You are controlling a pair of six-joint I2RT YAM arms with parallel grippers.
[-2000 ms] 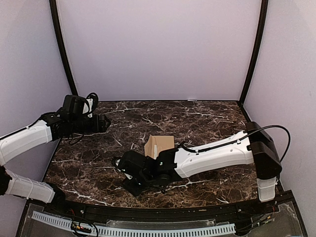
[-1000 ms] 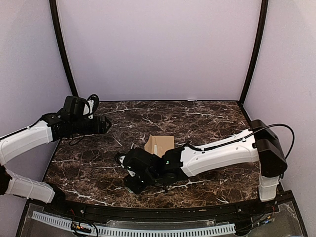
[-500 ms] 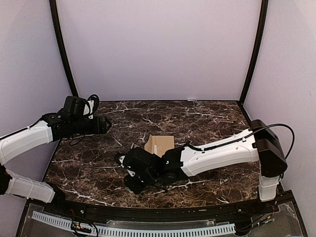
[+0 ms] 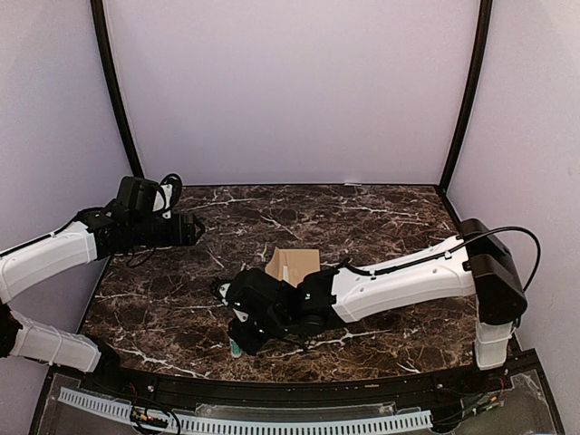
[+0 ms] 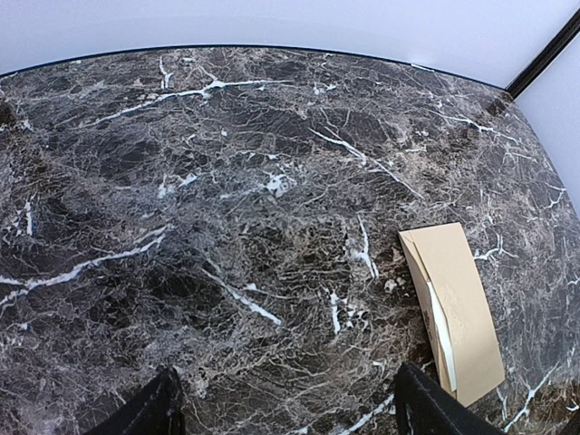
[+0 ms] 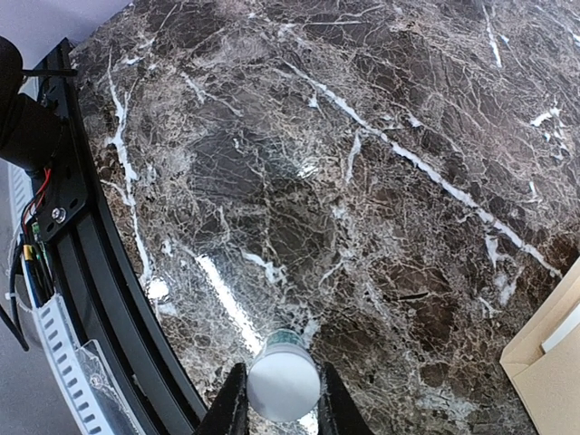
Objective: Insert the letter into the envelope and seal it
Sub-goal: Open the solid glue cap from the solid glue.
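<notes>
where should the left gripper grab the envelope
Take the envelope by the long edge facing the left gripper, where a fold and white sliver show. It lies flat on the marble, so probably come in low from that side.

White-shelled arm links with black joints, black wrist housings and thin black cables.

The desk is polished dark marble, white-veined and glossy; the envelope is matt tan kraft paper, smooth
</notes>
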